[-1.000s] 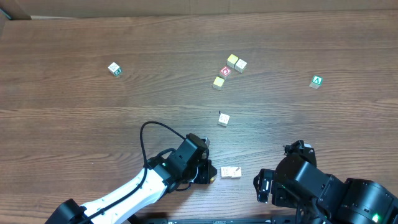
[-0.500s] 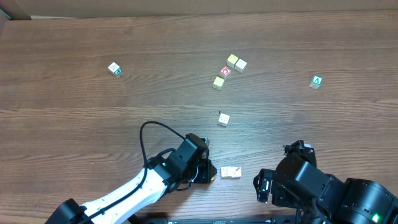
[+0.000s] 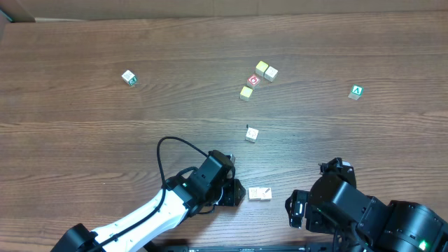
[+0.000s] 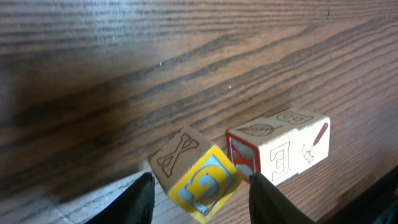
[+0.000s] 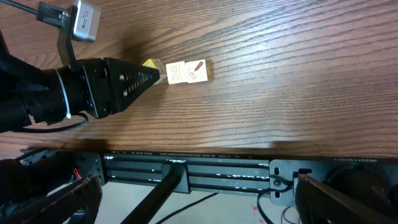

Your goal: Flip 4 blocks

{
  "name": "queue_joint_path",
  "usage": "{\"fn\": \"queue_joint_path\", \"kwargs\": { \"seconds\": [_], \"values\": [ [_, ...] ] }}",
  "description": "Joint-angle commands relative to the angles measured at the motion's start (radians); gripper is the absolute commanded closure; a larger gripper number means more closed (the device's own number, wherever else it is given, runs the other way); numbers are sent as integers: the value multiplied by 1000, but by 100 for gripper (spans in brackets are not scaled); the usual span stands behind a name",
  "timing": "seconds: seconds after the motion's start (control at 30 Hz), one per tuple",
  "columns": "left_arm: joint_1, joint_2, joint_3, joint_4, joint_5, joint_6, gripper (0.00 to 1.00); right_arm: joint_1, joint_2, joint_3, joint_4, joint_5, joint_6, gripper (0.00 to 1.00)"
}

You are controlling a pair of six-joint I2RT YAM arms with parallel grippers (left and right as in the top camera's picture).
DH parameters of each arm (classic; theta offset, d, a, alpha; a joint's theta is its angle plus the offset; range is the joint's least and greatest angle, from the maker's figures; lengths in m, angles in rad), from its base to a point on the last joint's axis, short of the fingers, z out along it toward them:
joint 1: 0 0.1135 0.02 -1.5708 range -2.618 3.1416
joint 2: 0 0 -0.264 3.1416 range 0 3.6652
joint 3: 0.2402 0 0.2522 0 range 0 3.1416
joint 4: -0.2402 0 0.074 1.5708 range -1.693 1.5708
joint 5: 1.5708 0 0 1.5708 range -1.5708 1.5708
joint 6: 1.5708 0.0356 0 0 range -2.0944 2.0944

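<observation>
Far left on your wooden table (image 3: pixel 70 140), a lone white block with a green mark (image 3: pixel 128 77) sits well apart from everything else. Near the front edge, your left gripper (image 4: pixel 200 194) stands with its jaws parted on either side of the yellow G block (image 4: pixel 198 179). That block sits tilted between the fingers (image 4: pixel 142 200) with an X on its side face; you cannot tell whether either pad touches it. Just right of it, an E block (image 4: pixel 277 160) with a leaf on its side and a hammer block (image 4: pixel 311 142) stand touching, side by side. Farther back, a single cream block (image 3: pixel 251 134) stands alone. Beyond it, three pale blocks (image 3: pixel 261 67) cluster near a red-faced cube (image 3: pixel 253 80). Your right gripper (image 5: pixel 196 190) hangs at the front right, spread wide and holding nothing. The green A cube (image 3: pixel 356 92) sits far right.
</observation>
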Motion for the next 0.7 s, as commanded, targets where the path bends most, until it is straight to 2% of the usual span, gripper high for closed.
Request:
{"fn": "queue_joint_path", "kwargs": {
  "seconds": [0.0, 0.67],
  "values": [
    [-1, 11, -3, 15, -28, 0, 59, 4, -6, 13, 5, -1, -3, 0],
    [-1, 11, -3, 66, -58, -25, 61, 4, -6, 13, 5, -1, -2, 0]
  ]
}}
